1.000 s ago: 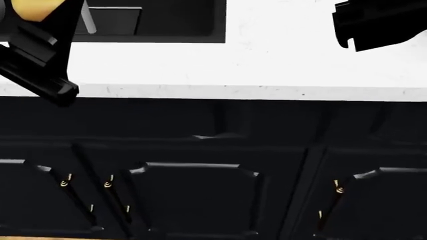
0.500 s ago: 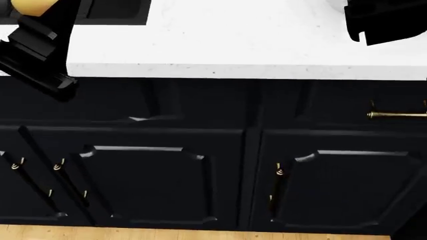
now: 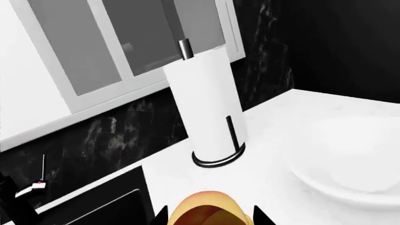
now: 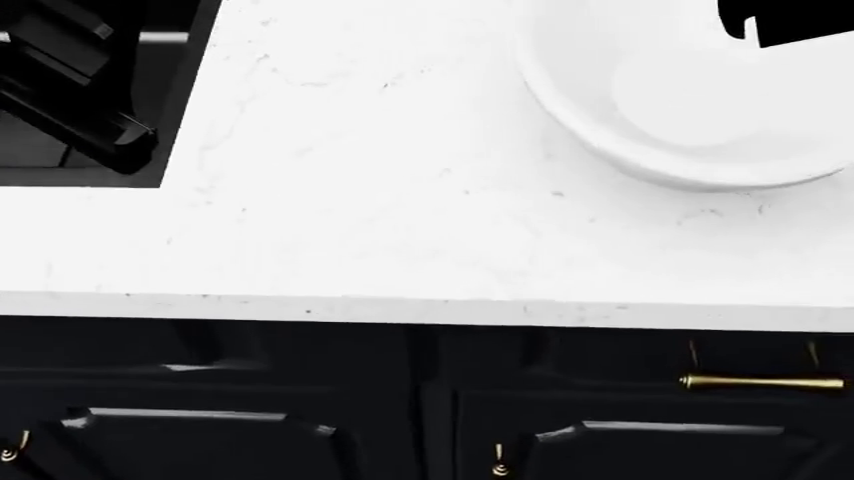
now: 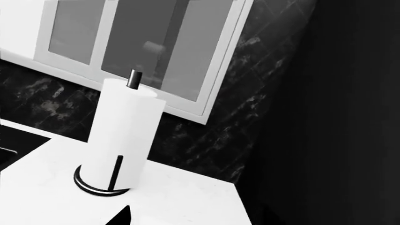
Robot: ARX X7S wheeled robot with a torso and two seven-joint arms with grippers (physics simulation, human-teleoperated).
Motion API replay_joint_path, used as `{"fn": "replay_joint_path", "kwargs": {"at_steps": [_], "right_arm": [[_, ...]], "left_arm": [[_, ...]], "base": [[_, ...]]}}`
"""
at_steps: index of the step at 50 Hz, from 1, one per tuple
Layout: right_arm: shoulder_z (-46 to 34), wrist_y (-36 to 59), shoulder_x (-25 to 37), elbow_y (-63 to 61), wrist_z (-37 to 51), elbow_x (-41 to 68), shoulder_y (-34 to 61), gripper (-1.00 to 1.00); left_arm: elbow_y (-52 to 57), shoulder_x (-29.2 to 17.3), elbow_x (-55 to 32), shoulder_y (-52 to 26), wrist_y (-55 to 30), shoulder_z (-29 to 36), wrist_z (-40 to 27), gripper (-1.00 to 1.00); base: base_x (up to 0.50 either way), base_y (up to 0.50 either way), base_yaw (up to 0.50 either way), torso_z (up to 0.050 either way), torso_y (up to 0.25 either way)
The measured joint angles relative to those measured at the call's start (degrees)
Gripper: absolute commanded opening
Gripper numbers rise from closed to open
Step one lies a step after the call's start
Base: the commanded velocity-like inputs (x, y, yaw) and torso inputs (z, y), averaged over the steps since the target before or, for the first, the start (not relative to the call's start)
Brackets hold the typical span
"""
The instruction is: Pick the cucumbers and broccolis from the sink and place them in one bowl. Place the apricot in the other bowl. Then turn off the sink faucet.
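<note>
In the left wrist view my left gripper point(image 3: 209, 216) is shut on the orange-yellow apricot point(image 3: 206, 208), a dark fingertip point(image 3: 259, 218) on each side of it. A white bowl point(image 3: 353, 161) sits on the counter just beyond, to one side. The head view shows the same bowl point(image 4: 667, 95) at the top right, with my left arm point(image 4: 74, 85) over the dark sink point(image 4: 80, 165) at the top left. My right gripper point(image 5: 194, 220) shows two fingertips point(image 5: 122, 216) set wide apart, with nothing between. Cucumbers and broccolis are out of view.
A paper towel roll point(image 3: 206, 108) on a black stand sits against the dark backsplash under a window; the right wrist view shows the roll point(image 5: 119, 136) too. White counter point(image 4: 374, 200) lies between sink and bowl. Dark cabinets with brass handles point(image 4: 761, 382) run below the front edge.
The head view has lifted and swung right, from cabinet fronts to the counter top. The bowl has come into view. The apricot no longer shows in the head view.
</note>
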Motion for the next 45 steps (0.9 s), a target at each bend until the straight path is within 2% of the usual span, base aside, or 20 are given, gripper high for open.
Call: {"fn": "replay_joint_path", "kwargs": {"at_steps": [28,36,45], "right_arm": [[-0.77,0.59,-0.18,0.62,0.04,0.58,3.69,1.00],[-1.60,0.44,-1.33,0.75,-0.80,-0.62,3.12,1.00],[-1.71,-0.34,-1.72,0.52,-1.42,-0.90,2.36,1.00]], "left_arm": [[0.23,0.81,-1.53,-2.77,-2.01,-0.87,0.11,-1.00],[-2.19,2.06,-1.76,-3.27,-2.11,-1.04,1.63,-1.00],[-7.60,6.19,-5.76,-4.98,-2.88,-1.73,5.68,-1.00]], "base": [[0.00,-0.50,0.00,0.000,0.000],[0.00,0.00,0.00,0.000,0.000],[0.00,0.00,0.00,0.000,0.000]]}}
